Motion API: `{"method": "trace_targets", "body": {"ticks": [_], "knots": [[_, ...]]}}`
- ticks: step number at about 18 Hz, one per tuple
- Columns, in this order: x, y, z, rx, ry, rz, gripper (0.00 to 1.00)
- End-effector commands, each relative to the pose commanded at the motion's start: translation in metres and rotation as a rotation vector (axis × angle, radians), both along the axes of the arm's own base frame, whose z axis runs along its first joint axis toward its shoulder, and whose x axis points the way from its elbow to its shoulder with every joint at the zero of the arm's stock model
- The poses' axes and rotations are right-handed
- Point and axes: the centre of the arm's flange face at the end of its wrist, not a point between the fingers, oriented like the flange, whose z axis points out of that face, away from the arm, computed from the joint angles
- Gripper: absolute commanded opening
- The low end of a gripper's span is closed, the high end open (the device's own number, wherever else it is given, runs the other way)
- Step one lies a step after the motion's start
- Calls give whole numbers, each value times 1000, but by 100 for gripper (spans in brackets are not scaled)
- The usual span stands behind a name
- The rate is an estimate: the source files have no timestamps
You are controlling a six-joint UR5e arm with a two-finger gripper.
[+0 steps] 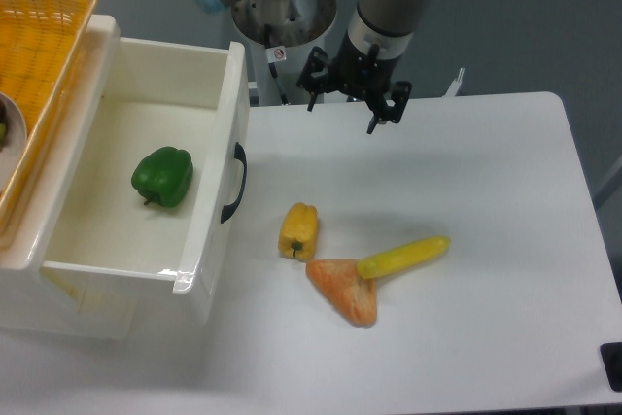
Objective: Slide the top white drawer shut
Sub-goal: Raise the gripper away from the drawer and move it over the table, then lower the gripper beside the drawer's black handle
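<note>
The top white drawer (pixel 217 203) stands pulled out on the left of the table, its front panel with a black curved handle (pixel 234 182) facing right. A green bell pepper (pixel 162 176) lies inside it. My gripper (pixel 343 110) hangs over the back of the table, to the right of the drawer's far front corner and apart from it. Its fingers (pixel 373 123) are spread open with nothing between them.
A yellow woven basket (pixel 41 55) sits on top of the cabinet at the upper left. On the table lie a yellow pepper (pixel 298 229), an orange wedge (pixel 343 291) and a long yellow vegetable (pixel 403 256) resting on it. A black object (pixel 612 364) is at the lower right corner.
</note>
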Motion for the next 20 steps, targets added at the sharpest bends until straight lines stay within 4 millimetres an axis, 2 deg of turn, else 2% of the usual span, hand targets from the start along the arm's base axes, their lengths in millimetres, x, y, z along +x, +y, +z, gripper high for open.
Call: {"method": "trace_targets", "body": {"ticks": [3, 5, 10, 15, 19, 20], "knots": [[2, 20, -9, -6, 17, 16, 100], [1, 22, -9, 1, 26, 23, 100], [-6, 28, -24, -6, 13, 29, 100], [-1, 39, -29, -16, 5, 54, 100], [9, 69, -40, 4, 46, 82, 100], [8, 71, -44, 2, 44, 85, 100]]}}
